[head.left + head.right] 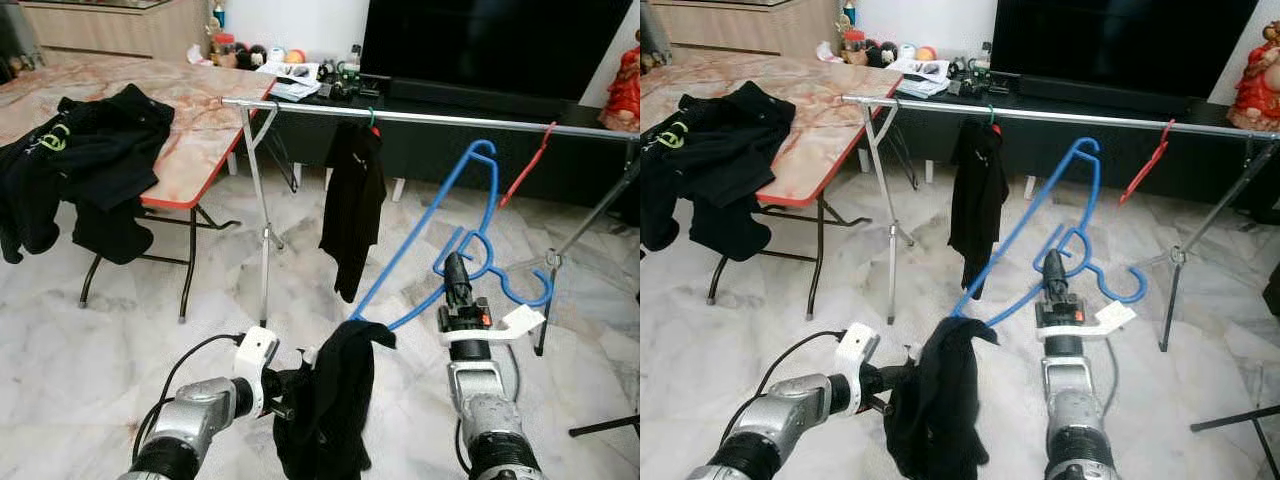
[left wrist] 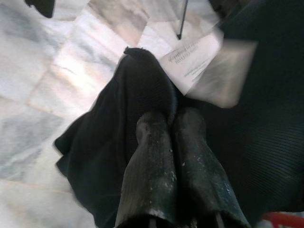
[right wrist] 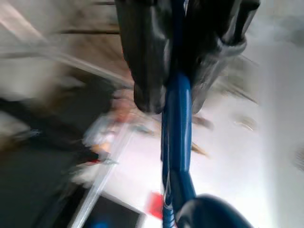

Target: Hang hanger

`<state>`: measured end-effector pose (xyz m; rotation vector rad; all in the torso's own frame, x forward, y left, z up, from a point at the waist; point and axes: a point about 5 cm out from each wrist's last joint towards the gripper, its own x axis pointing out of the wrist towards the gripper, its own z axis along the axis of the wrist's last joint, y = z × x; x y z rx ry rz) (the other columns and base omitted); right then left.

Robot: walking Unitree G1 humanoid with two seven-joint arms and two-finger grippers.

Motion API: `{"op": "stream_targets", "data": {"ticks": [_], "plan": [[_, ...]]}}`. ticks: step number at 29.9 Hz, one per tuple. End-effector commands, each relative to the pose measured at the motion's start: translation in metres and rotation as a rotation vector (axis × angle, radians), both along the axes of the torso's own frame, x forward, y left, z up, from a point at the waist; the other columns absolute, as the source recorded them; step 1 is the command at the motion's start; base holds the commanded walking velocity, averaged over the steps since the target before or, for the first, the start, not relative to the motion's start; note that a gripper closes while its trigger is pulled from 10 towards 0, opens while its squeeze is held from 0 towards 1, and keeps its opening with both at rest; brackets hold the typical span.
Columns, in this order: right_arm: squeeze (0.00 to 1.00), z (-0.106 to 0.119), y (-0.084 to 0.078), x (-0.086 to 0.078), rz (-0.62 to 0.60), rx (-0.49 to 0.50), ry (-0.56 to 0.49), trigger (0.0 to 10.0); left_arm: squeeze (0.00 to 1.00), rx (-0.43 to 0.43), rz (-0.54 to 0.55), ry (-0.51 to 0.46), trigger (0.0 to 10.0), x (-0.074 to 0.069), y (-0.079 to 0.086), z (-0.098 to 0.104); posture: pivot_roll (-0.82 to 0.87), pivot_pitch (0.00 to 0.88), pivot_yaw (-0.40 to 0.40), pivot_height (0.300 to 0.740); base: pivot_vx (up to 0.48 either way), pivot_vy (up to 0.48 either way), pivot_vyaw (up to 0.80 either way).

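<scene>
A blue plastic hanger point(image 1: 478, 226) is held up by my right gripper point(image 1: 456, 268), which is shut on its frame near the neck; its hook points right, well below the silver rail point(image 1: 430, 119) of the drying rack. A black garment point(image 1: 335, 400) drapes from the hanger's lower left end. My left gripper point(image 1: 298, 385) is shut on that garment, low at the front. In the left wrist view the black fingers point(image 2: 161, 166) pinch dark cloth with a white tag point(image 2: 190, 61) beyond. In the right wrist view the fingers point(image 3: 152, 61) clamp the blue hanger bar point(image 3: 175, 137).
A black garment on a green hanger point(image 1: 354, 200) and an empty red hanger point(image 1: 525, 165) hang on the rail. A folding table point(image 1: 195, 130) with black clothes point(image 1: 90, 160) stands left. A TV console point(image 1: 470, 110) is behind the rack. The floor is marble tile.
</scene>
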<state>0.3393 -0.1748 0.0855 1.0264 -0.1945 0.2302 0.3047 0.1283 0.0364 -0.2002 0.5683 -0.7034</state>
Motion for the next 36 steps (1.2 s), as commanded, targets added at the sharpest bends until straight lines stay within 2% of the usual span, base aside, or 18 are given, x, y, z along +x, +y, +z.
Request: {"op": "stream_targets", "data": {"ticks": [1, 2, 5, 7, 8, 9, 10, 12, 14, 16, 21, 23, 26, 27, 33, 34, 35, 36], "plan": [[0.0, -0.013, -0.002, -0.003, -0.074, -0.287, 0.127, 10.0, 0.0, -0.041, -0.024, -0.005, 0.0, -0.001, -0.001, 0.003, 0.1, 0.026, -0.037, 0.74, 0.0, 0.0, 0.0], [0.0, -0.017, -0.007, -0.005, -0.114, -0.34, 0.162, 10.0, 0.0, -0.049, -0.042, -0.004, 0.0, -0.003, -0.001, 0.004, 0.11, 0.025, -0.037, 0.74, 0.0, 0.0, 0.0], [0.0, -0.021, -0.044, -0.011, -0.378, -0.2, 0.294, 10.0, 0.0, -0.012, -0.069, 0.009, 0.0, -0.008, 0.006, -0.001, 0.11, 0.023, -0.037, 0.74, 0.0, 0.0, 0.0], [0.0, -0.025, -0.055, -0.014, -0.44, -0.283, 0.375, 10.0, 0.0, -0.007, -0.062, 0.014, 0.0, -0.01, 0.008, -0.004, 0.1, 0.022, -0.036, 0.74, 0.0, 0.0, 0.0], [0.0, -0.03, -0.056, -0.015, -0.414, -0.369, 0.438, 10.0, 0.0, -0.002, -0.056, 0.017, 0.0, -0.011, 0.01, -0.006, 0.1, 0.022, -0.036, 0.74, 0.0, 0.0, 0.0], [0.0, -0.03, -0.056, -0.015, -0.414, -0.369, 0.438, 10.0, 0.0, -0.002, -0.056, 0.017, 0.0, -0.011, 0.01, -0.006, 0.1, 0.022, -0.036, 0.74, 0.0, 0.0, 0.0], [0.0, -0.035, -0.051, -0.015, -0.355, -0.515, 0.493, 10.0, 0.0, 0.013, -0.048, 0.016, 0.0, -0.011, 0.011, -0.007, 0.1, 0.023, -0.034, 0.74, 0.0, 0.0, 0.0], [0.0, -0.04, -0.044, -0.016, -0.297, -0.656, 0.529, 10.0, 0.0, 0.03, -0.036, 0.012, 0.0, -0.011, 0.013, -0.009, 0.11, 0.023, -0.034, 0.74, 0.0, 0.0, 0.0], [0.0, -0.057, -0.032, -0.021, -0.177, -0.864, 0.65, 10.0, 0.0, 0.045, -0.015, 0.007, 0.0, -0.01, 0.015, -0.01, 0.1, 0.026, -0.036, 0.74, 0.0, 0.0, 0.0], [0.0, -0.071, -0.025, -0.028, -0.095, -0.982, 0.736, 10.0, 0.0, 0.044, -0.001, 0.004, 0.0, -0.009, 0.015, -0.01, 0.1, 0.026, -0.038, 0.74, 0.0, 0.0, 0.0], [0.0, -0.082, -0.026, -0.037, -0.136, -0.982, 0.815, 10.0, 0.0, 0.067, 0.028, -0.007, 0.0, -0.008, 0.016, -0.009, 0.11, 0.031, -0.038, 0.74, 0.0, 0.0, 0.0], [0.0, -0.085, -0.02, -0.039, -0.091, -0.903, 0.827, 10.0, 0.0, 0.066, 0.047, -0.021, 0.0, -0.006, 0.017, -0.008, 0.1, 0.034, -0.037, 0.74, 0.0, 0.0, 0.0], [0.0, -0.088, -0.012, -0.039, -0.036, -0.888, 0.831, 10.0, 0.0, 0.066, 0.044, -0.035, 0.0, -0.005, 0.016, -0.006, 0.1, 0.034, -0.037, 0.74, 0.0, 0.0, 0.0], [0.0, -0.088, -0.01, -0.039, -0.044, -0.837, 0.847, 10.0, 0.0, 0.07, 0.037, -0.045, 0.0, -0.004, 0.016, -0.005, 0.1, 0.034, -0.037, 0.74, 0.0, 0.0, 0.0], [0.0, -0.085, -0.003, -0.033, -0.017, -0.737, 0.874, 10.0, 0.0, 0.123, 0.04, -0.067, 0.2, -0.002, 0.018, -0.004, 0.11, 0.036, -0.039, 0.74, 0.0, 0.0, 0.0], [0.0, -0.083, -0.001, -0.031, -0.013, -0.723, 0.865, 10.0, 0.0, 0.142, 0.054, -0.072, 6.4, -0.001, 0.019, -0.004, 0.11, 0.036, -0.039, 0.74, 0.0, 0.0, 0.0], [0.0, -0.08, 0.002, -0.028, -0.009, -0.705, 0.852, 10.0, 0.0, 0.165, 0.073, -0.073, 10.0, 0.0, 0.02, -0.005, 0.1, 0.035, -0.04, 0.74, 0.0, 0.0, 0.0], [0.0, -0.08, 0.002, -0.028, -0.009, -0.705, 0.852, 10.0, 0.0, 0.165, 0.073, -0.073, 10.0, 0.0, 0.02, -0.005, 0.1, 0.035, -0.04, 0.74, 0.0, 0.0, 0.0]]}}
